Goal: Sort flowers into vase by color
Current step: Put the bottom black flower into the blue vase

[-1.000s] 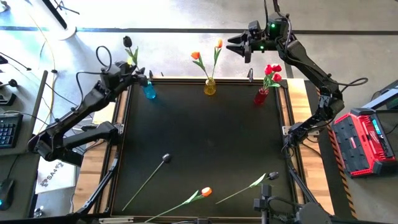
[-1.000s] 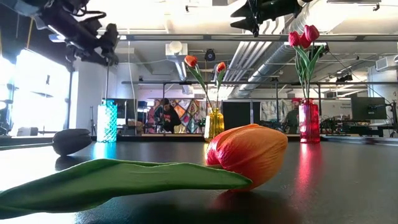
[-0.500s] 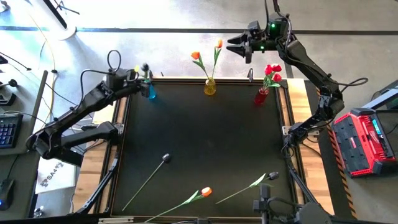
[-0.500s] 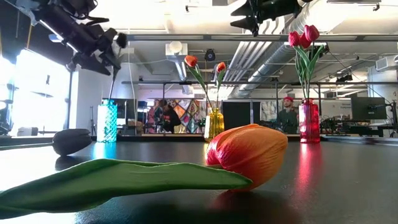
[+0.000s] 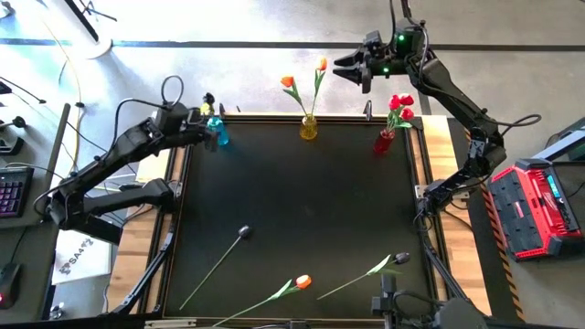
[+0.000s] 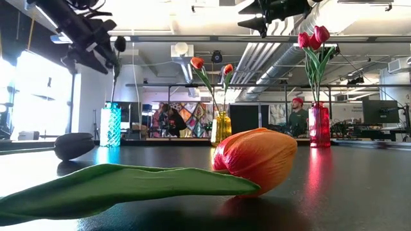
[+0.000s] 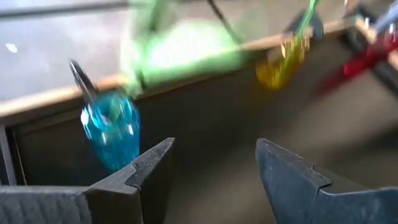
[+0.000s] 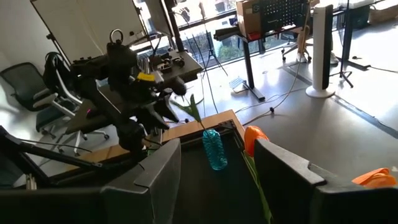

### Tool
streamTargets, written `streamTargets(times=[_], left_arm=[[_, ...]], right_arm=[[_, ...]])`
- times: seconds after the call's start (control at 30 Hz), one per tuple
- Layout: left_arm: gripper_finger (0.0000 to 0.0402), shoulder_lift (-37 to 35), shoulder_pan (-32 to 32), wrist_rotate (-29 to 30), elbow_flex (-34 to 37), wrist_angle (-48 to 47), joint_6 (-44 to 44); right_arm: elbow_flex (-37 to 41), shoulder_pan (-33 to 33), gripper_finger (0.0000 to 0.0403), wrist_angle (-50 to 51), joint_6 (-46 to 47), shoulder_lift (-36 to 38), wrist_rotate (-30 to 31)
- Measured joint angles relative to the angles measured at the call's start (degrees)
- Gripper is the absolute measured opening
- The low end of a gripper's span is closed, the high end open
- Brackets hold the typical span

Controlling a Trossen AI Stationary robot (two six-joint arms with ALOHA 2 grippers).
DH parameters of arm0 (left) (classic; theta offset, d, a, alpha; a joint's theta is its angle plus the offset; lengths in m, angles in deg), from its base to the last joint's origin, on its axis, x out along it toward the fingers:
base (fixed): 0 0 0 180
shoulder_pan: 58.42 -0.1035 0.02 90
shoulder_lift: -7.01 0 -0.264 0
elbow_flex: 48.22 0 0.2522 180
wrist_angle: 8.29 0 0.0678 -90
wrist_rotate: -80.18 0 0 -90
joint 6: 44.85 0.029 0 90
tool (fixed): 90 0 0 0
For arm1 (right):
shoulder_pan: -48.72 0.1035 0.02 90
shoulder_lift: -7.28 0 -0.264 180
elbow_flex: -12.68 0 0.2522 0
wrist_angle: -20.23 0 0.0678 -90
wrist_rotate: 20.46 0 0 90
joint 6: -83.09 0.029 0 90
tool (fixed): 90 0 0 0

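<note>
Black tulip [image 6: 119,45] now lowered stem-first into blue vase [image 5: 218,133], left gripper [image 5: 196,129] apparently released beside it; three flowers remain.

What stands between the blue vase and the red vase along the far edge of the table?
In the high view, the yellow vase with two orange tulips stands between the blue vase and the red vase.

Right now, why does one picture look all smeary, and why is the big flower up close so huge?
The left wrist view is motion-blurred: the blue vase and a green leaf smear. In the low view the orange tulip lies nearest the camera, so it looms large, with bright window glare at the left. The high view is sharp.
</note>
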Motion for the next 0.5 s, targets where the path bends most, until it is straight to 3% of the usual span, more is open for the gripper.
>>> streamTargets(times=[0.27, 0.5], left_arm=[[0.0188, 0.0, 5.5, -1.2, 0.0, -7.8, -3.6], [0.0170, 0.2, 12.5, -11.2, 2.3, -7.7, -6.9]], right_arm=[[0.0, 0.0, 0.0190, 0.5, -0.5, 0.0, -0.1], [0.0, 0.0, 0.0190, 0.3, -0.4, 0.0, -0.1]])
